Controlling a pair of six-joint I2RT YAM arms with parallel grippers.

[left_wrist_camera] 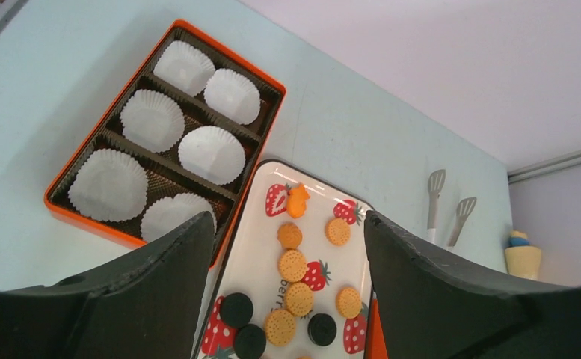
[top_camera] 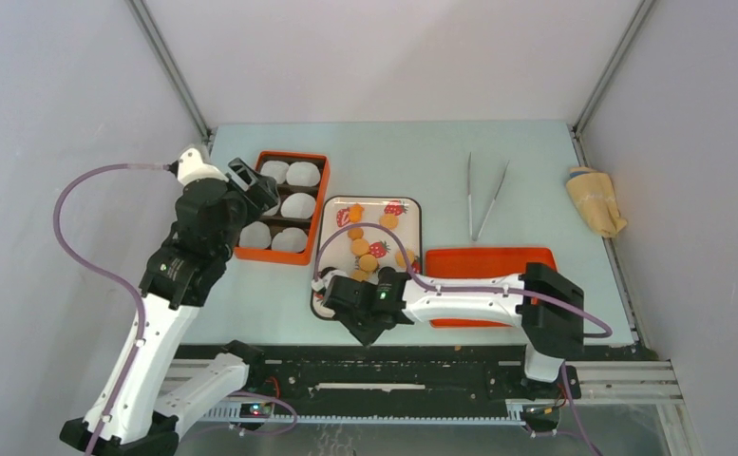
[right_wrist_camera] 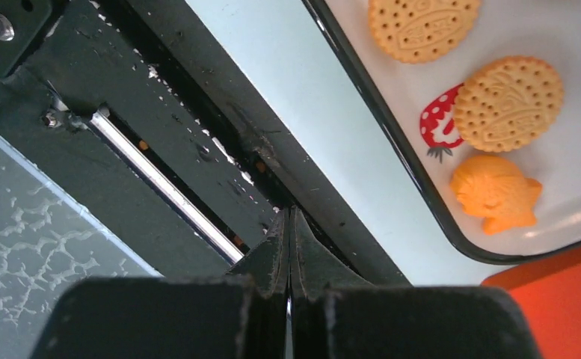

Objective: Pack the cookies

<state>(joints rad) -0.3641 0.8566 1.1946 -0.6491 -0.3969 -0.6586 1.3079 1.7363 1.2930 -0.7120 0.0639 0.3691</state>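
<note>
The cookies [top_camera: 360, 247] lie loose on a white strawberry-print tray [top_camera: 418, 228]: several golden-orange discs [left_wrist_camera: 292, 265] and a few black ones [left_wrist_camera: 236, 309]. An orange box [top_camera: 293, 155] with white paper cups [left_wrist_camera: 211, 154] stands left of the tray. My left gripper [top_camera: 255, 185] hangs above the box's left side, open and empty, and its view looks between the jaws [left_wrist_camera: 287, 224] onto the tray. My right gripper [top_camera: 365, 331] is shut and empty at the tray's near end, its tips [right_wrist_camera: 289, 213] over the black rail. Golden cookies [right_wrist_camera: 508, 93] show beside it.
An orange lid [top_camera: 488, 264] lies right of the tray, under my right arm. Metal tongs [top_camera: 483, 195] lie at the back. A yellow cloth [top_camera: 596, 199] sits at the far right edge. The black rail [right_wrist_camera: 197, 149] runs along the table's near edge.
</note>
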